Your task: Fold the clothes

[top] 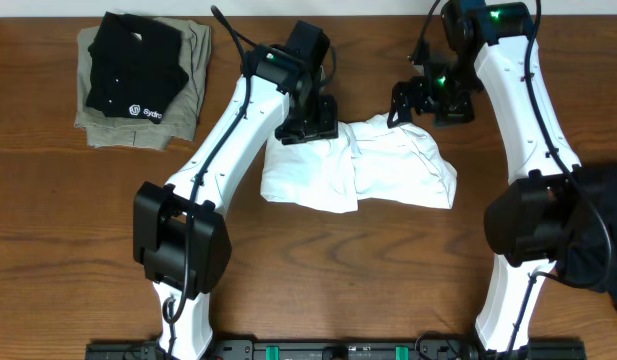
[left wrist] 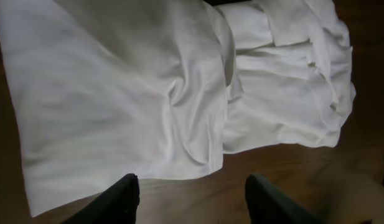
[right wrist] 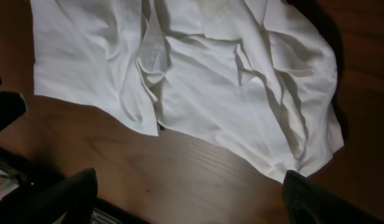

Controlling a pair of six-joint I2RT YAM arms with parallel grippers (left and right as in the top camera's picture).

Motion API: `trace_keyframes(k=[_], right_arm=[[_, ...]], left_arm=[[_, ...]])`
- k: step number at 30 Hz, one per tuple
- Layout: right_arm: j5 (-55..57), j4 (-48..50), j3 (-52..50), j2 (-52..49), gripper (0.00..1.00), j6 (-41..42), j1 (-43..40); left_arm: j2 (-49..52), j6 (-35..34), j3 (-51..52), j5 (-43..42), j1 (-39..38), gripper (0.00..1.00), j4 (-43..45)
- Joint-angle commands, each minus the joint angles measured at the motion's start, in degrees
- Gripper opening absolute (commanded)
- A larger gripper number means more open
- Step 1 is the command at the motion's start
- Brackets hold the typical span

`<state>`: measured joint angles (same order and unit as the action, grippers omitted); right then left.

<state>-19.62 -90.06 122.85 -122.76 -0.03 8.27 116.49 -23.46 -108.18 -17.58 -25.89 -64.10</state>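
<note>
The white T-shirt (top: 358,165) lies bunched in a rough fold on the surface (top: 388,290). My left gripper (left wrist: 192,183) sits at its far left corner and my right gripper (right wrist: 188,180) just beyond its far edge, both with jaws apart and empty. I worry the loose layers may slump open, or a finger may snag the cloth. Well left of it, the black shirt (top: 138,65) carries a logo that seems to read "Syncro"

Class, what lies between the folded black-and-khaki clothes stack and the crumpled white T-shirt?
Overhead view: the left arm's white link crossing brown wooden table; nothing else between the folded stack and white T-shirt.
</note>
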Motion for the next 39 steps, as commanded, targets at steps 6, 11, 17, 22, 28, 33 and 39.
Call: trace_keyframes(k=[6, 11, 17, 22, 28, 33, 39], right_arm=[[-9.33, 0.66, 0.35, 0.17, 0.92, -0.46, 2.29], [-9.38, 7.50, -0.39, 0.07, 0.63, 3.17, 6.99], [-7.02, 21.53, -3.82, -0.63, 0.01, 12.22, 14.40], [-4.26, 28.17, -5.92, -3.63, 0.01, 14.49, 19.04], [-4.15, 30.34, -5.99, -9.14, 0.01, 16.81, 20.35], [-4.20, 31.17, -5.99, -13.53, 0.01, 17.99, 19.80], [-3.65, 32.04, -5.99, -15.80, 0.01, 18.12, 19.04]], left_arm=[[-0.11, 0.90, 0.83, 4.85, 6.51, 0.67, -3.19], [-0.09, 2.89, 2.58, 2.89, 12.66, 0.56, -6.47], [-0.09, 3.54, 10.95, -2.34, 13.99, 0.06, -6.34], [-0.09, 7.19, 17.86, -6.91, 11.52, 0.06, -2.14], [-0.09, 8.22, 18.34, -6.84, 9.92, 0.06, -0.17], [-0.07, 8.22, 18.38, -6.84, 9.94, 0.06, 2.03], [0.13, 8.20, 19.65, -6.84, 9.94, 0.06, 6.93]])
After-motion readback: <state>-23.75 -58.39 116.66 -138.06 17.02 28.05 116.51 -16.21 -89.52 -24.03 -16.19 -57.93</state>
